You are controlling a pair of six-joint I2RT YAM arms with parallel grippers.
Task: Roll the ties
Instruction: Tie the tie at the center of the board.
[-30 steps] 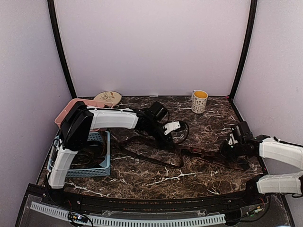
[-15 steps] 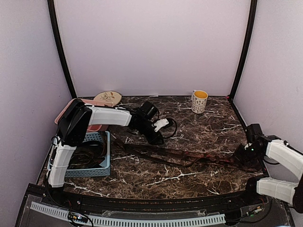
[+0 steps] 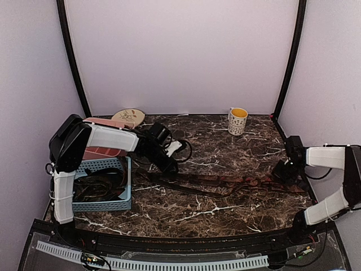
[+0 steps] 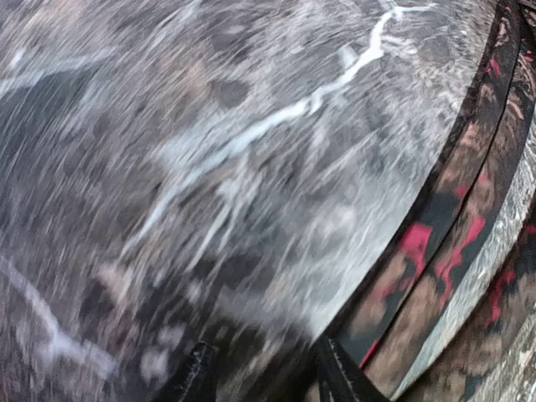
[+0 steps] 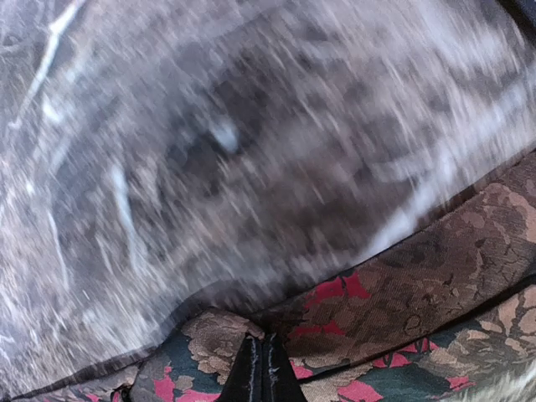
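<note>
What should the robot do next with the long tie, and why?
Probably the right gripper should start turning its end of the tie over toward the middle. It is shut on that end, and the tie runs stretched out across the table, not coiled yet.

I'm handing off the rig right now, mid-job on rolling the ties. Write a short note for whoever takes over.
Left gripper: open, low over the table, nothing between its fingers; the tie's strips run just beside it.
Right gripper: shut on the tie at its right end.
Tie: stretched out flat across the table between the two arms.
Done: tie laid out across the table; no coil in sight.
To do: roll it up. The basket holds dark strands; cannot tell if they are ties.
</note>
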